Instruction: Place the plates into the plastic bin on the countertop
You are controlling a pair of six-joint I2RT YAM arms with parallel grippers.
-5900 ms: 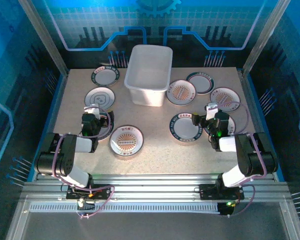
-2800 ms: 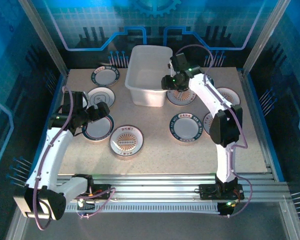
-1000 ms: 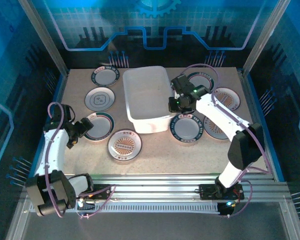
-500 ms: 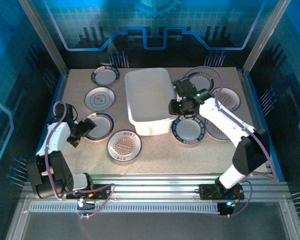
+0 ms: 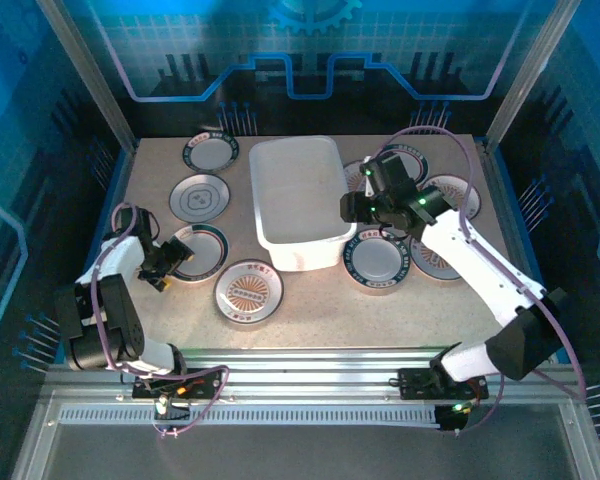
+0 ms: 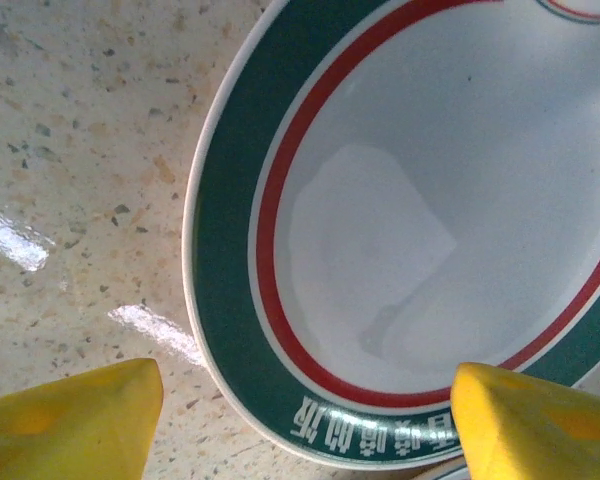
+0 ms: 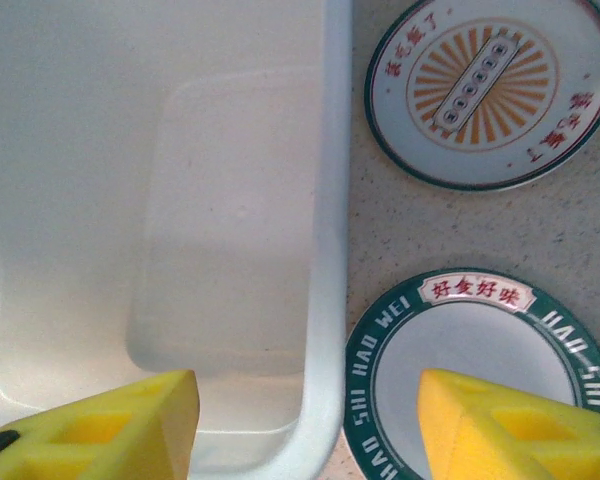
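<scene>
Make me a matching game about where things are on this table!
Things:
1. white translucent rectangular plastic bin
2. round white plate with orange sunburst centre
3. round white plate with green-and-red rim

Places:
A. just ahead of the left tool
B. middle of the beige speckled countertop
C. nearest the front edge, by the bin's near left corner

Pairs: 1-B, 2-C, 3-A

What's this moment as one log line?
left tool: open, astride green-rimmed plate | right tool: open, astride plastic bin wall | binned: none
</scene>
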